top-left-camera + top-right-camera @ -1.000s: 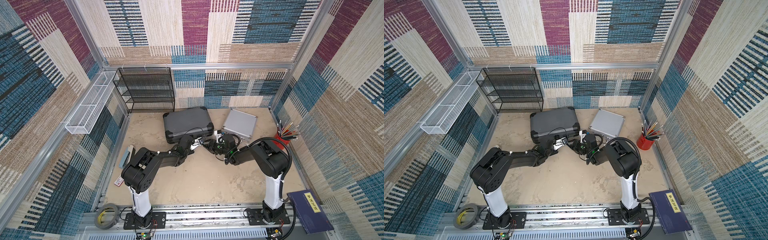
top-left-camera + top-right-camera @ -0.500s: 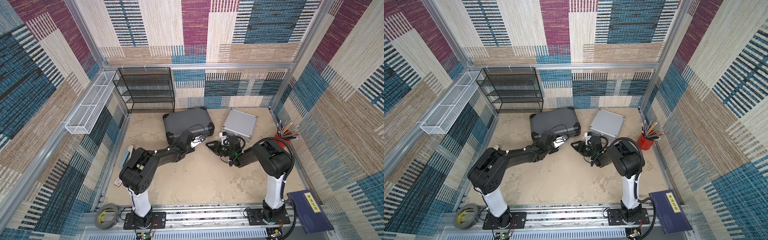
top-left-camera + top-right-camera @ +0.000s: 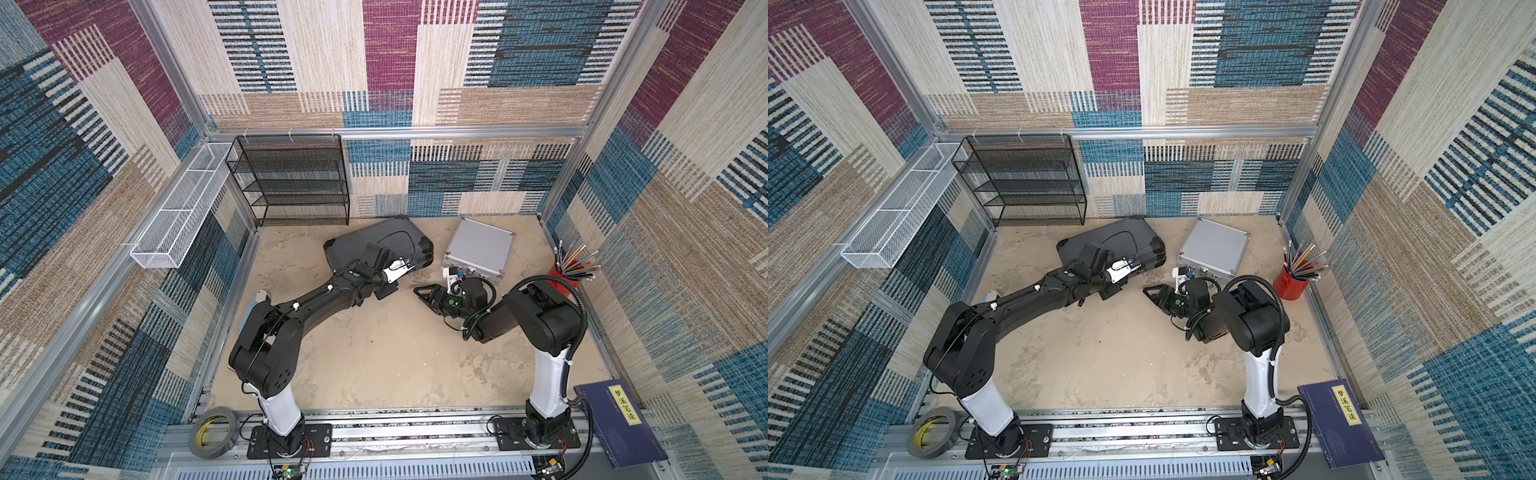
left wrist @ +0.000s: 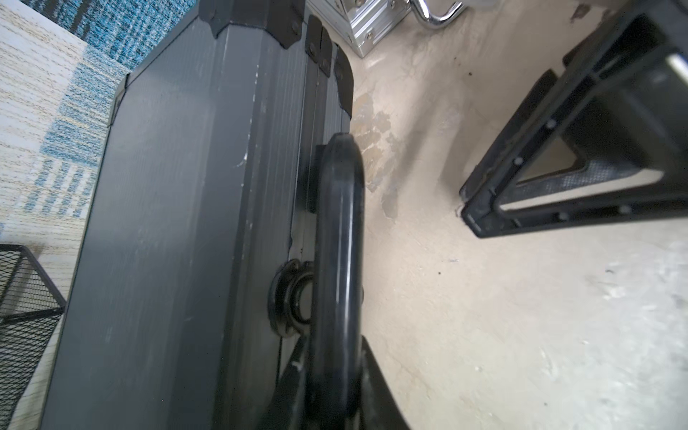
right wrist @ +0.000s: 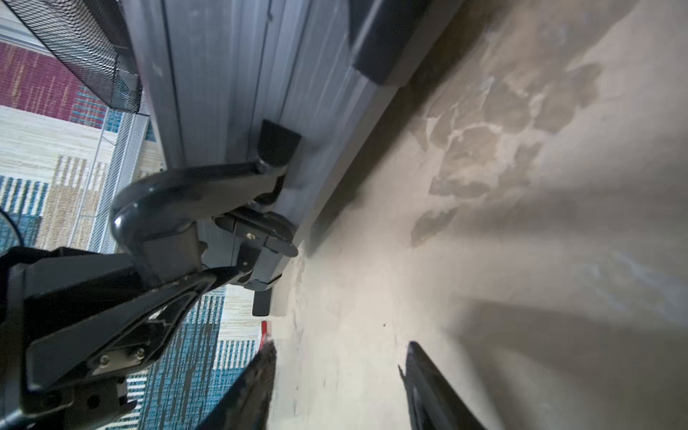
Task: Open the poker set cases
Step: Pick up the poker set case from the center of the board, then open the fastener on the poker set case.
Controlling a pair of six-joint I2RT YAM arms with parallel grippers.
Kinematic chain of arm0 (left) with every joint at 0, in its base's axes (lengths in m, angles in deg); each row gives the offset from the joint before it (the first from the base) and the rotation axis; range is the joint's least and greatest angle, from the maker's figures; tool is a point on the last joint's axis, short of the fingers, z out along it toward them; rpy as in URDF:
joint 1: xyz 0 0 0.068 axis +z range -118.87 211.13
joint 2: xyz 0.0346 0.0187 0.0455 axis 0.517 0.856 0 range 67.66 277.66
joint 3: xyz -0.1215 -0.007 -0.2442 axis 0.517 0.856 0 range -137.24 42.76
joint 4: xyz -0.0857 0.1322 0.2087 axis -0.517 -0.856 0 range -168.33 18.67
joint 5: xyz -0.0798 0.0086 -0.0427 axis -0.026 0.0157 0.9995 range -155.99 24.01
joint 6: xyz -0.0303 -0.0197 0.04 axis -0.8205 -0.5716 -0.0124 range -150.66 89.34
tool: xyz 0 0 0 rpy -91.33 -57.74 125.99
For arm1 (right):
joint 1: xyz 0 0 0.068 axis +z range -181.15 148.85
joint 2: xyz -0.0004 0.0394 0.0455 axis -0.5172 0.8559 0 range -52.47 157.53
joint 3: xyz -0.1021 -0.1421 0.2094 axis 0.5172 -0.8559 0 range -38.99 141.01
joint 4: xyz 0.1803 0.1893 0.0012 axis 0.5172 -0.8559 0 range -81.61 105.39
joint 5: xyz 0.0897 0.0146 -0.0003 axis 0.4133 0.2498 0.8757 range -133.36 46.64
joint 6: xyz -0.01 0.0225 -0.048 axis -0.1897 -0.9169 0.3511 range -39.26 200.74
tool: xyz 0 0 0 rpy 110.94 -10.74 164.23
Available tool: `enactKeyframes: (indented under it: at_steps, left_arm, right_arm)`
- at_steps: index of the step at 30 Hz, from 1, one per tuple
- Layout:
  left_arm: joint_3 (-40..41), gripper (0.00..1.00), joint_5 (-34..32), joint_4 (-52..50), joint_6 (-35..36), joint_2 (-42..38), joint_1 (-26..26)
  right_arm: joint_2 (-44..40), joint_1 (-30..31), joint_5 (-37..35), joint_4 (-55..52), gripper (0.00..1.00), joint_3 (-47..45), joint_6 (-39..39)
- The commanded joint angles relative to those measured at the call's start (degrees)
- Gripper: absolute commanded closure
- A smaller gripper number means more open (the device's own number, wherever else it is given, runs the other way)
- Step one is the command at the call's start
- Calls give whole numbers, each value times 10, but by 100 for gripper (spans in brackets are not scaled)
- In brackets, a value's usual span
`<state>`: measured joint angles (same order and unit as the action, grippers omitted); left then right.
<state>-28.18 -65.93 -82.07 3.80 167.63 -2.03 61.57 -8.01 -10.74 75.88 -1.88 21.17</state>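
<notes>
The large dark grey case [image 3: 386,241] [image 3: 1121,239] lies closed at the back of the floor, and its black handle [image 4: 337,242] faces the arms. My left gripper [image 3: 404,266] [image 4: 335,394] is shut on that handle [image 5: 178,193], one finger on each side of it. The ribbed silver case [image 3: 478,247] [image 3: 1214,245] lies closed to its right. My right gripper [image 3: 419,291] [image 5: 338,376] hovers low over bare floor in front of the silver case. It is open, points at the dark case [image 5: 231,74], and holds nothing.
A black wire-mesh rack [image 3: 291,183] stands against the back wall behind the dark case. A white wire basket [image 3: 178,216] hangs on the left wall. A red cup of pencils [image 3: 561,278] stands by the right wall. A tape roll [image 3: 214,432] and a blue book [image 3: 619,424] lie by the front rail.
My right gripper has drawn back from the dark case's front toward the right and opened wider. My left gripper has closed on the handle. The dark case has turned slightly.
</notes>
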Motion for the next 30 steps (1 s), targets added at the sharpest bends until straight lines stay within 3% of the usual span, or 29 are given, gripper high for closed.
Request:
enactKeyframes:
  at_steps: [1, 17, 30]
  left_arm:
    - [-22, 100, 23, 36, -68, -13, -1]
    - [-78, 100, 125, 14, -130, -21, 15]
    - [-59, 100, 196, 25, -176, -28, 31]
  right_arm:
    - [-4, -2, 19, 96, 39, -10, -33]
    - [25, 1, 29, 236, 40, 4, -205]
    - [8, 24, 23, 124, 41, 55, -196]
